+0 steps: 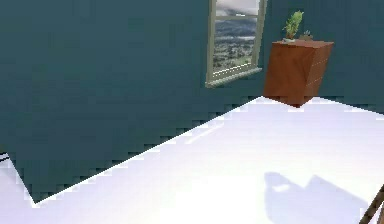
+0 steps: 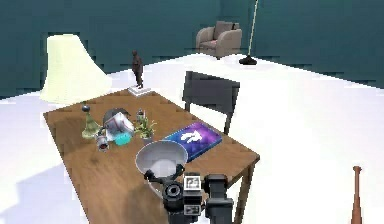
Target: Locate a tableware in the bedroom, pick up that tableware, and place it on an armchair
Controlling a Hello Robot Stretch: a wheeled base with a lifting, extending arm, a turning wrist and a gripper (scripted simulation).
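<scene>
A grey bowl (image 2: pixel 160 157) stands on the wooden table (image 2: pixel 100 165) near its front edge. My gripper (image 2: pixel 160 181) rises from the arm side view's bottom edge, with its dark body and two white marked squares just below the bowl. Since the bowl rests on the table right at the gripper's far end, I cannot tell whether the gripper holds anything. A beige armchair (image 2: pixel 218 40) sits far back by the teal wall.
On the table are a dark statuette (image 2: pixel 137 70), a green bottle (image 2: pixel 90 122), a small plant (image 2: pixel 146 125) and a blue book (image 2: pixel 193 138). A dark chair (image 2: pixel 210 98) stands behind it. A floor lamp (image 2: pixel 250 35) stands beside the armchair. The forward view has a window (image 1: pixel 235 40) and a wooden dresser (image 1: pixel 297 70).
</scene>
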